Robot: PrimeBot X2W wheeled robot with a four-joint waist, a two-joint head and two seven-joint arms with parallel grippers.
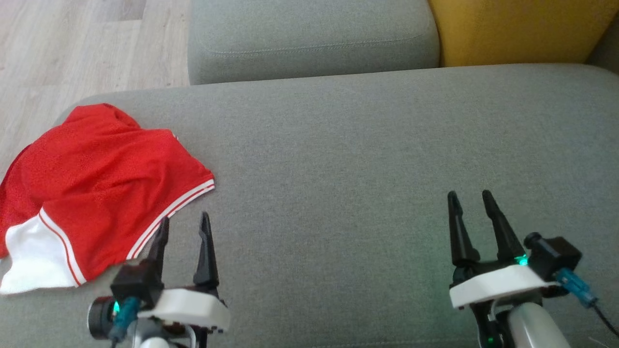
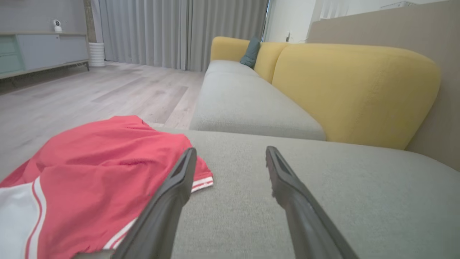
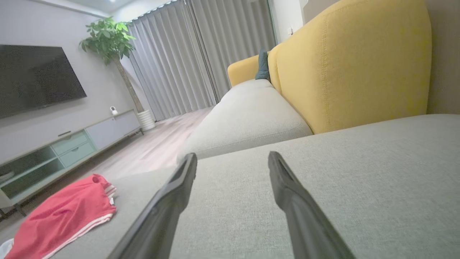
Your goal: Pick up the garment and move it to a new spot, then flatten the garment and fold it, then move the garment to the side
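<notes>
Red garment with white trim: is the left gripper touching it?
Cannot tell. In head and left wrist views, one finger of the left gripper overlaps the hem of the red garment, but neither shows contact or a gap.

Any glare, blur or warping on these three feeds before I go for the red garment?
Head view: even, soft light, no glare, garment slightly grainy. Left wrist view: wide-angle stretch, left hand blurs toward the bottom edge, garment looks washed-out pink. Right wrist view: scene tilted, right hand similarly soft.
</notes>
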